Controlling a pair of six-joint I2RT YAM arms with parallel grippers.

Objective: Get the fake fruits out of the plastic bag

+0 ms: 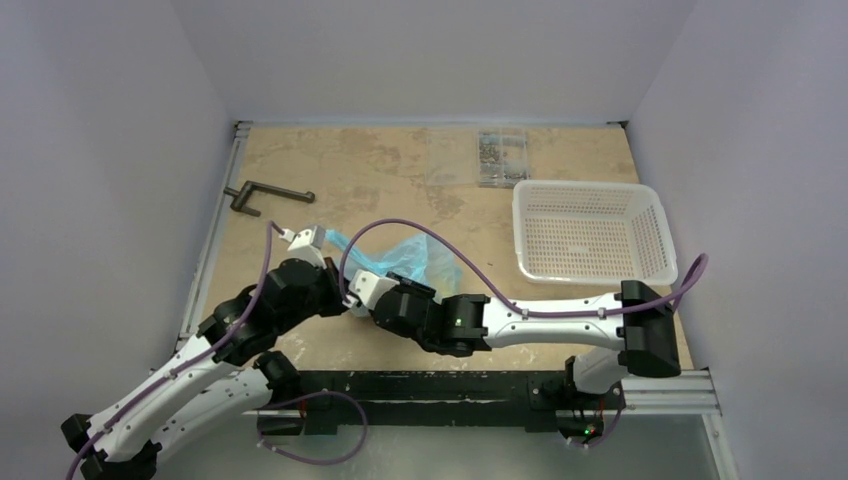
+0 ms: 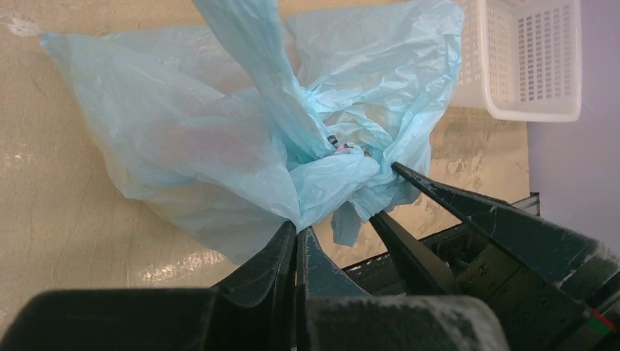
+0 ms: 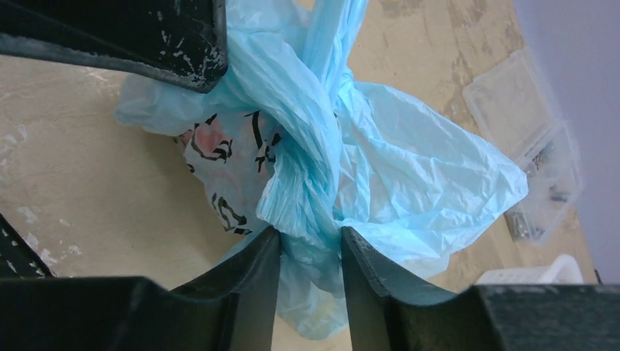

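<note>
The light-blue plastic bag [image 1: 418,262] lies crumpled on the table between both arms. My left gripper [image 2: 297,228] is shut on a pinch of its film at the near edge. My right gripper [image 3: 311,238] holds a thick twisted bunch of the bag between its fingers, which press it on both sides. The right fingers [image 2: 468,208] show in the left wrist view, just right of the left jaws. The bag's white printed panel [image 3: 219,161] faces the right wrist camera. The fake fruits are hidden inside; only a faint reddish shade [image 2: 212,139] shows through the film.
A white mesh basket [image 1: 590,232] stands to the right of the bag. A clear box of small parts [image 1: 502,157] lies at the back. A dark metal clamp [image 1: 268,195] rests at the left edge. Walls close in on three sides.
</note>
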